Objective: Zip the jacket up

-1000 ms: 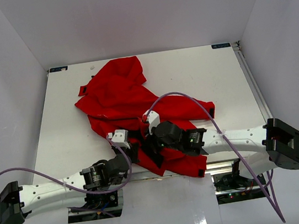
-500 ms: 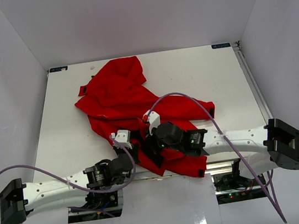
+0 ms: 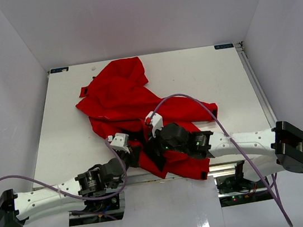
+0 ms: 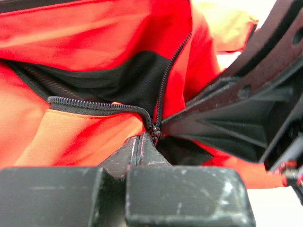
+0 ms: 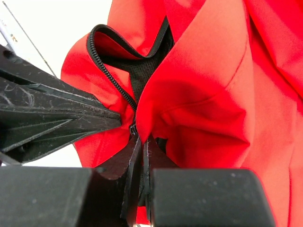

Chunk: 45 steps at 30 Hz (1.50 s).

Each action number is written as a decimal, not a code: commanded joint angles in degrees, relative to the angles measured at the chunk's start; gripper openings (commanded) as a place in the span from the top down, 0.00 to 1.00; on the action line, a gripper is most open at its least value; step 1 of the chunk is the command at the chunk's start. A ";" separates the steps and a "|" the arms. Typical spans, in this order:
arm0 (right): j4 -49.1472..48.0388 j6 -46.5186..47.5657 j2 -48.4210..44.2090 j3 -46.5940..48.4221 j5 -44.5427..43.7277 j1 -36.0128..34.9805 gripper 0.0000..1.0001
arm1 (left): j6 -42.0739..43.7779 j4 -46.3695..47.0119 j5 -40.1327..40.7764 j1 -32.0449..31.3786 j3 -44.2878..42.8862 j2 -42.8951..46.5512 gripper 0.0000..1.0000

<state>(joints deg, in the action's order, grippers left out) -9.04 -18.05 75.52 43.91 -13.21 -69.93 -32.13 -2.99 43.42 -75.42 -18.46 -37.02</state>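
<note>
Both pincers are clamped on the jacket (image 3: 138,101) at the foot of its zipper (image 4: 162,82), just in from the table's (image 3: 230,74) near edge.

The left gripper (image 4: 142,142) has its fingers pressed flat together right at the slider (image 4: 155,134). The right gripper (image 5: 141,142) is also closed tight, on red cloth beside the teeth, with the two tips almost touching. My worry is a jam: the black lining (image 4: 128,78) bulges close to the open teeth and could be dragged into the slider, or the thin pinch could slip off. Arms this crowded might also knock each other. The jacket lies crumpled from the table's far edge to the near edge, bright red and soft, with its two tooth rows splayed apart above the slider.
</note>
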 commanded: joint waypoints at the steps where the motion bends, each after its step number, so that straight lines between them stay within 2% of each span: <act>1: -4.50 3.36 -4.43 -0.47 0.53 -0.12 0.92 | 3.29 1.10 -5.00 0.10 0.89 2.12 1.00; 9: -5.35 6.08 -6.68 -0.91 4.75 -0.12 0.92 | 5.49 2.34 -9.99 0.03 0.35 -0.44 1.00; 27: -1.44 8.91 -9.34 0.11 4.39 1.46 0.92 | 10.41 8.16 -22.76 0.02 3.51 7.84 1.00; 37: -1.84 8.66 -10.99 -0.74 4.32 2.08 0.92 | 11.03 8.45 -24.00 0.10 4.39 10.46 1.00; 45: -3.79 8.03 -13.33 -1.29 4.86 1.99 0.92 | 10.95 8.78 -24.25 0.09 4.31 8.33 1.00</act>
<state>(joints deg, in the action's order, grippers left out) -6.07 -10.11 65.15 42.09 -6.83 -68.62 -21.00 5.41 23.90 -75.09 -14.48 -27.07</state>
